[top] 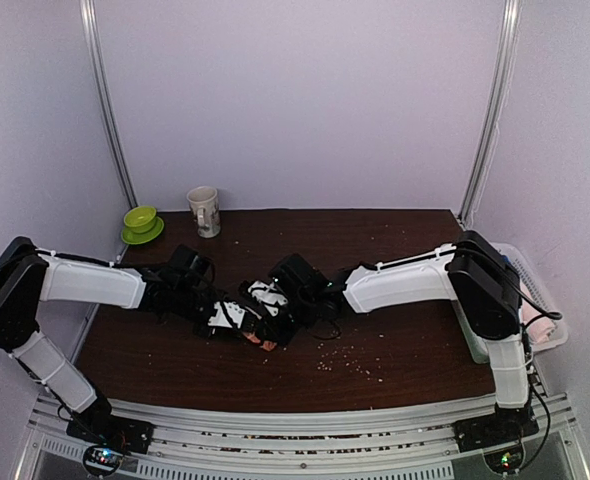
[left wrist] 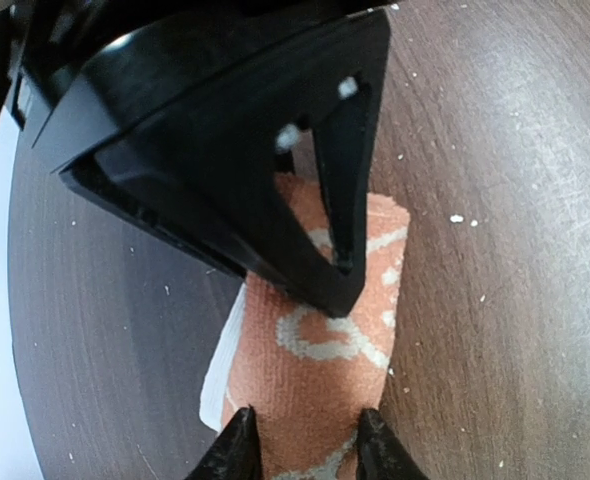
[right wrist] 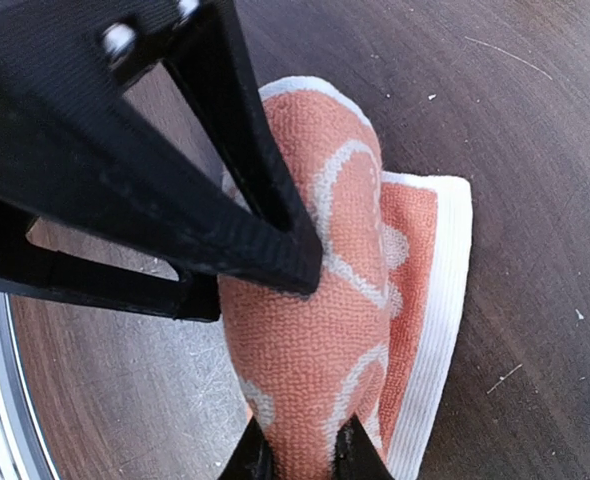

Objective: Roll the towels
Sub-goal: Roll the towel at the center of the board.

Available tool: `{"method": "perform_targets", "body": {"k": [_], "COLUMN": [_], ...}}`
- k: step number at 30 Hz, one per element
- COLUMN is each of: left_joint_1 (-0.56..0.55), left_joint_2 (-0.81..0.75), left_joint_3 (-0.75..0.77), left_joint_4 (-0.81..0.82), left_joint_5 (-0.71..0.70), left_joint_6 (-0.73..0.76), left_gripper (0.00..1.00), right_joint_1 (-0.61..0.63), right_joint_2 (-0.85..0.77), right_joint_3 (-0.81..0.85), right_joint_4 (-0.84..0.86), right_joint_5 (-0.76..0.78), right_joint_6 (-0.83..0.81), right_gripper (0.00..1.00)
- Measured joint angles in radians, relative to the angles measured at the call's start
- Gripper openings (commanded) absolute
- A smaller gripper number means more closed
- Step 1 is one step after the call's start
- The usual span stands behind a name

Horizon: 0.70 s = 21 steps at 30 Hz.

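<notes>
The orange-peach towel with white prints lies as a loose roll on the dark wood table, its white-edged flap spread beside it. My left gripper is closing on one end of the roll. My right gripper is shut on the other end. In the top view both grippers meet at the table's middle, left and right, with a bit of the towel showing below them. Each wrist view shows the other gripper's black finger over the roll. A pink towel is in the white basket.
A green cup on a saucer and a printed mug stand at the back left. A white basket sits off the table's right edge. Small white crumbs lie scattered on the table. The metal frame rail runs along the front.
</notes>
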Motion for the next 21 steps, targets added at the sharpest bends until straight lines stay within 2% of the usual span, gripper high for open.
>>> {"method": "perform_targets", "body": {"k": [5,8,13,21], "left_joint_1": [-0.003,-0.005,-0.013,-0.045], "left_joint_2": [0.015,0.052,0.088,0.099], "left_joint_3": [0.008,0.037,0.071,0.078], "left_joint_4": [-0.001,-0.013,-0.035,-0.034], "left_joint_5": [-0.008,-0.010,-0.018,-0.053], "left_joint_6": [-0.004,-0.002,0.005,0.018], "left_gripper": [0.15,0.14,0.12,0.11], "right_joint_1": [-0.006,-0.013,-0.031,-0.086], "right_joint_2": [0.005,0.006,0.008,0.012], "right_joint_3": [0.000,0.000,0.000,-0.024], "right_joint_4": [0.001,0.000,-0.017,-0.003], "right_joint_5": [-0.022,-0.037,-0.081,-0.209], "right_joint_6": [0.006,0.011,0.019,0.085], "right_gripper": [0.11,0.18,0.44,0.62]}}
